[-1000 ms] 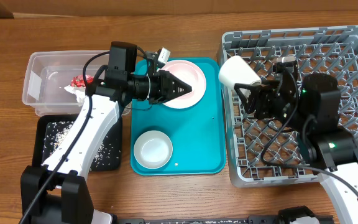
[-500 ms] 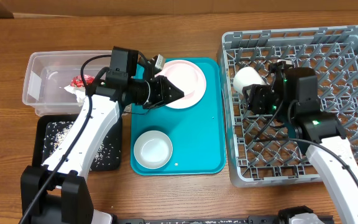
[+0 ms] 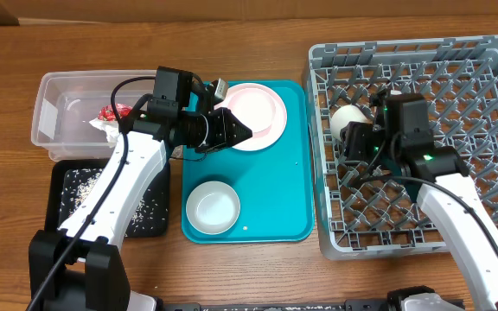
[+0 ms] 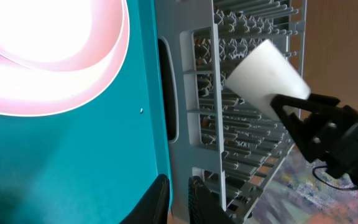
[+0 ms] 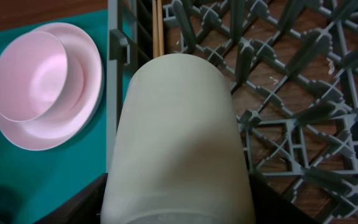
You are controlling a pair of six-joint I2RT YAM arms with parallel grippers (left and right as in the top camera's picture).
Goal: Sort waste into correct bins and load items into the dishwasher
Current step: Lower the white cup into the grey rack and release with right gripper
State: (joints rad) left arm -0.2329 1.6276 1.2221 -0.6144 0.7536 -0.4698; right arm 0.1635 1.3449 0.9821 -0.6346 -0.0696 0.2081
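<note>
My right gripper (image 3: 355, 131) is shut on the small white cup (image 3: 347, 116), held on its side over the left part of the grey dishwasher rack (image 3: 456, 60). The cup (image 5: 176, 137) fills the right wrist view, with a dark finger at each side and rack pegs (image 5: 291, 74) behind it. My left gripper (image 3: 242, 130) hovers shut and empty over the edge of the pink plates (image 3: 264, 105) on the teal tray (image 3: 275, 190). In the left wrist view its fingertips (image 4: 160, 202) stand almost together above the tray edge, with the cup (image 4: 266, 74) beyond them.
A white bowl (image 3: 213, 209) sits at the front of the teal tray. The clear tub (image 3: 59, 99) at the left holds the red wrapper (image 3: 111, 112) and the white napkin (image 3: 102, 126). In front of it, the black tray (image 3: 63, 229) holds rice grains (image 3: 85, 186).
My right gripper has carried the cup down and to the right, into the rack's left side. My left gripper has drawn back a little to the left over the plates.
</note>
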